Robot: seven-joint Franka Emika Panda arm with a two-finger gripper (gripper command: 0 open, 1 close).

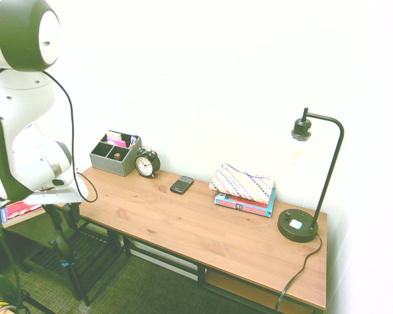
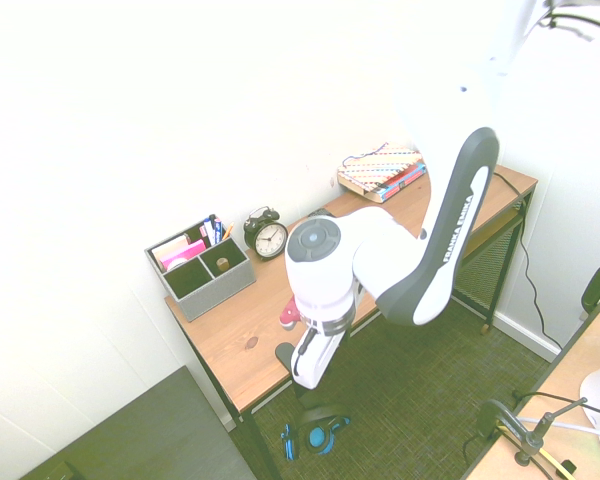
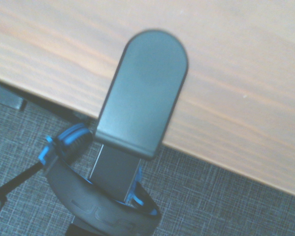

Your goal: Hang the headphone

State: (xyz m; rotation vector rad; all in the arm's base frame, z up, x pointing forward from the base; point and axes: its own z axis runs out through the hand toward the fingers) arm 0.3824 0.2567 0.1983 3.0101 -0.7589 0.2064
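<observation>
Gripper: at the front edge of the desk (image 1: 196,219), above the headphones in the second exterior view; whether the gripper (image 2: 307,374) is open or closed cannot be told
Headphones: below the front edge of the desk; the dark headband of the headphones (image 3: 91,199) lies across the lower part of the holder, with blue-trimmed ear cups to either side of it; they appear to hang there
Holder: a black holder (image 3: 145,88); its flat, round-ended top lies over the desk's front edge, its narrower part reaching out past that edge
Organizer: a grey box (image 1: 115,154) at one end of the desk, with pens and pink paper in it
Clock: a black alarm clock (image 1: 147,162) on the desk, upright, just beside the organizer
Phone: a dark phone (image 1: 181,184) lying on the desk, between clock and books
Books: books (image 1: 243,204) toward the back of the desk; a patterned pouch (image 1: 241,183) on top of them
Lamp: a black lamp (image 1: 297,226) at the desk's other end, upright
</observation>
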